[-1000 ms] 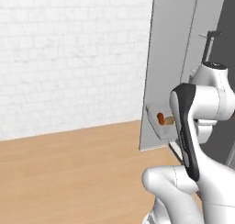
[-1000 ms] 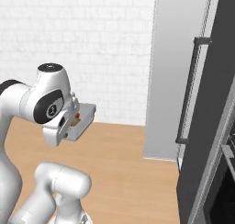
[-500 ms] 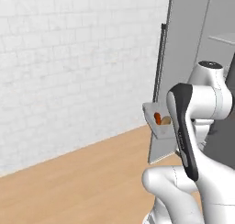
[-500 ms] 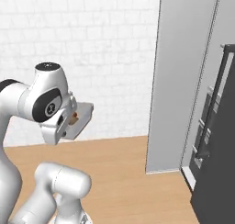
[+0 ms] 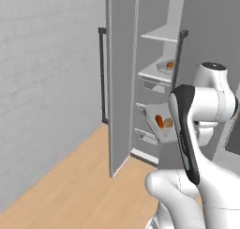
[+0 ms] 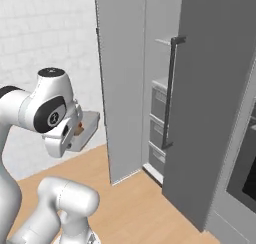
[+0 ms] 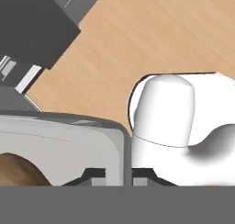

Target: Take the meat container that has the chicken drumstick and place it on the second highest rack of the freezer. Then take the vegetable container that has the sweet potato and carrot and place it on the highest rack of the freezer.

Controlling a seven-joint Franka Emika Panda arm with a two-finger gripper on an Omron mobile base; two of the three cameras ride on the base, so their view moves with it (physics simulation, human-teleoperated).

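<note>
My gripper [image 7: 119, 175] is shut on the wall of the vegetable container [image 7: 59, 145], a pale grey tray held out in front of the arm. The sweet potato [image 7: 18, 170] shows as a brown lump in it. From the left, the vegetable container [image 5: 157, 129] hangs at drawer height before the freezer [image 5: 157, 45], with the carrot [image 5: 159, 121] and sweet potato [image 5: 168, 123] side by side. The highest rack [image 5: 161, 34] is bare. On the shelf below stands the meat container [image 5: 165, 65] with the chicken drumstick [image 5: 170, 64]. From the right, the vegetable container [image 6: 86, 131] juts from my gripper.
Only the left freezer door stands open: the left door [image 6: 120, 83] and the right door [image 6: 210, 103] with its dark bar handle [image 6: 170, 88] flank the opening. Grey drawers [image 6: 158, 104] fill the lower part. A white brick wall [image 5: 42, 82] is left, wood floor [image 5: 79, 186] below.
The whole picture has shifted: the base has turned toward the freezer, whose open inside now faces me. The tray stays in my grip.
</note>
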